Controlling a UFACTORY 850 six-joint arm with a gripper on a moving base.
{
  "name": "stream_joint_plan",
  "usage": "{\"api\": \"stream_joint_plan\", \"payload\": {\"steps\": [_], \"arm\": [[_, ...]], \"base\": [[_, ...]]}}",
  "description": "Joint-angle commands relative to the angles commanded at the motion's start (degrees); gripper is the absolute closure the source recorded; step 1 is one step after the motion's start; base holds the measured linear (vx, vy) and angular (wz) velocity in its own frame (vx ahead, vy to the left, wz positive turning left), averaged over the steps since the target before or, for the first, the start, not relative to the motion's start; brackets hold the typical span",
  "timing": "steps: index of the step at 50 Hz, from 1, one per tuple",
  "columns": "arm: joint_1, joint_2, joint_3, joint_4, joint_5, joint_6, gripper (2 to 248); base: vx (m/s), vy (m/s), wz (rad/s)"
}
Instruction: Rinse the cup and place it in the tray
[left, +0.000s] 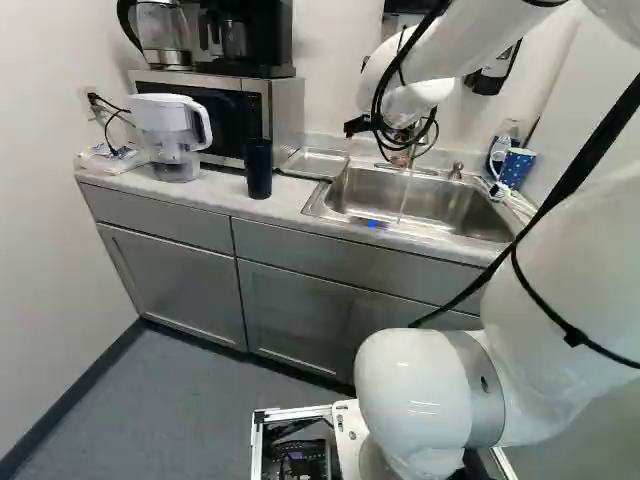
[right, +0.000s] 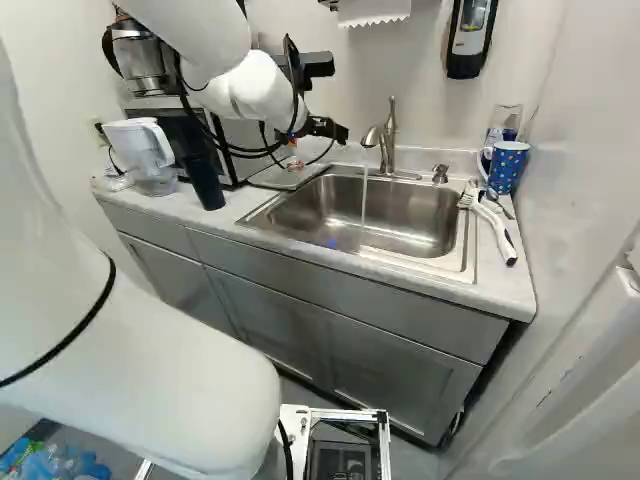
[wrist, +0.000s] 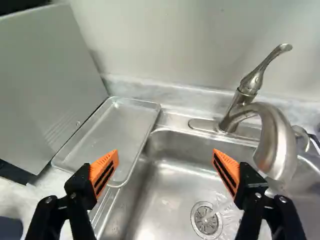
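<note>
Widely spread pincer (right: 318, 146), open sink basin (wrist: 172, 185) ahead, rimmed tray (wrist: 120, 125) along its edge, faucet (wrist: 275, 137) near one finger.

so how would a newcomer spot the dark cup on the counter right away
In the left base view, find the microwave at the back of the counter, left of the sink. In front of its right end, past the white pitcher, stands the cup. It is tall, dark and plain with no handle showing, unlike the pitcher and the dotted mug.
</note>
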Motion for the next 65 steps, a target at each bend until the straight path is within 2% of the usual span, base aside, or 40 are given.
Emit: {"api": "stream_joint_plan", "payload": {"steps": [30, 49, 65], "arm": [[-0.29, 0.13, 0.11, 0.0, -13.81, 0.0, 3], [-2.9, 0.6, 0.54, 0.0, -22.69, 0.0, 3], [-5.85, 0.74, 0.67, 0.0, -22.76, 0.0, 3]], "base": [[0.0, 0.0, 0.0], [0.0, 0.0, 0.0], [0.0, 0.0, 0.0]]}}
